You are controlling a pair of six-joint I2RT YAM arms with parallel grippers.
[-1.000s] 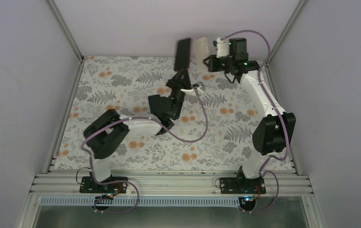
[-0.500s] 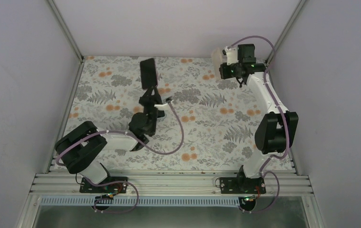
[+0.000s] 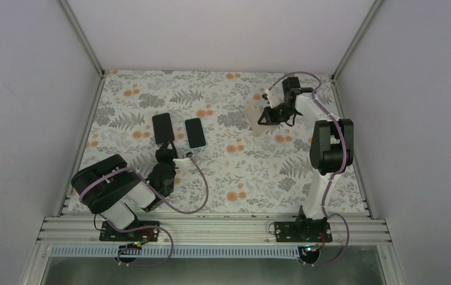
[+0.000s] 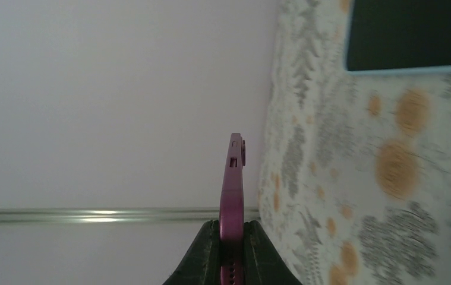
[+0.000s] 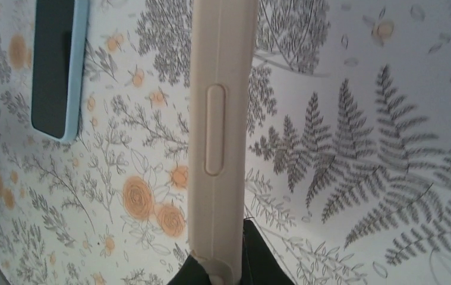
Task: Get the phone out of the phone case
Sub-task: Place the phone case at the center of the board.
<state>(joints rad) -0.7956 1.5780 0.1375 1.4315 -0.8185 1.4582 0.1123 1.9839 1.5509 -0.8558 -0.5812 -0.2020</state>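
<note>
Clamped between the shut fingers of the left claw [image 3: 166, 147]: the phone [image 3: 163, 126], bare of any cover; dark and rectangular from above, thin and magenta along its edge in the left wrist view, with a small slot and a raised bump near the far tip; gripped by its near short end, reaching straight out ahead of the fingertips toward the far side of the desk [image 3: 306, 172]; low over the left half of the floral surface, though hard to tell whether touching it.

Pinched in the right claw [image 3: 265, 116], closed tight on one end: the phone case [image 3: 256, 120], cream-coloured; seen edge-on in the right wrist view, with a long moulded button pad on its side; held out in front of the fingers above the far right part of the desk, well apart from the phone.

Flat on the desk just right of the phone, between the two claws but much nearer the left one: a second handset [image 3: 195, 132], dark screen up, in a pale blue cover.
</note>
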